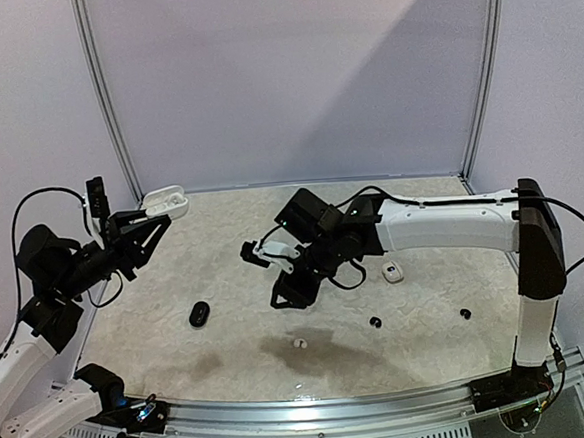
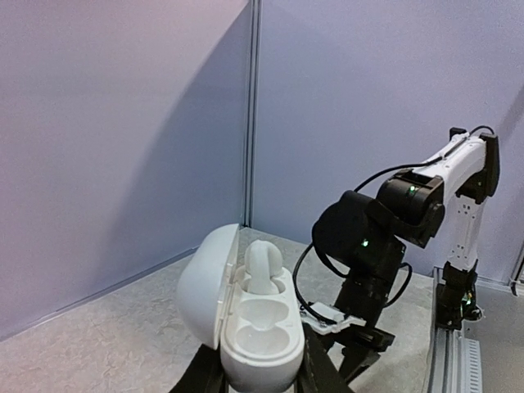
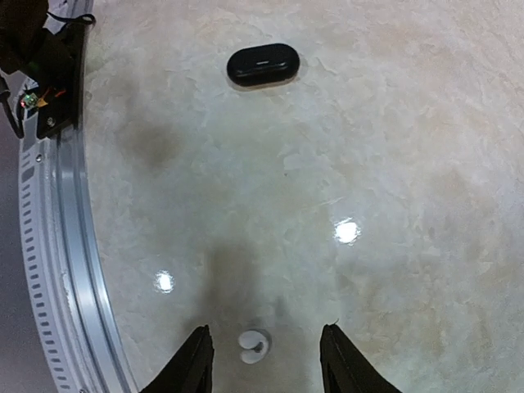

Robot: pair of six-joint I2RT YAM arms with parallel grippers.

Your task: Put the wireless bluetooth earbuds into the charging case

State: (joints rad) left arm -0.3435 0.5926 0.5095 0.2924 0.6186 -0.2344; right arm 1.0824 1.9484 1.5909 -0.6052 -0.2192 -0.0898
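My left gripper (image 1: 152,224) is shut on the white charging case (image 1: 164,200), raised at the far left with its lid open. In the left wrist view the case (image 2: 262,327) holds one white earbud (image 2: 264,266) in its far socket, and the near socket is empty. My right gripper (image 1: 292,291) hovers open above the table's middle. A loose white earbud (image 1: 300,344) lies on the table below it. In the right wrist view this earbud (image 3: 254,345) sits between the spread fingertips (image 3: 195,360), untouched. Two black earbuds (image 1: 375,321) (image 1: 465,313) lie further right.
A shut black case (image 1: 199,314) lies left of centre, and it shows in the right wrist view (image 3: 263,64) too. A small shut white case (image 1: 392,272) rests under the right arm. A metal rail (image 1: 315,408) runs along the near edge.
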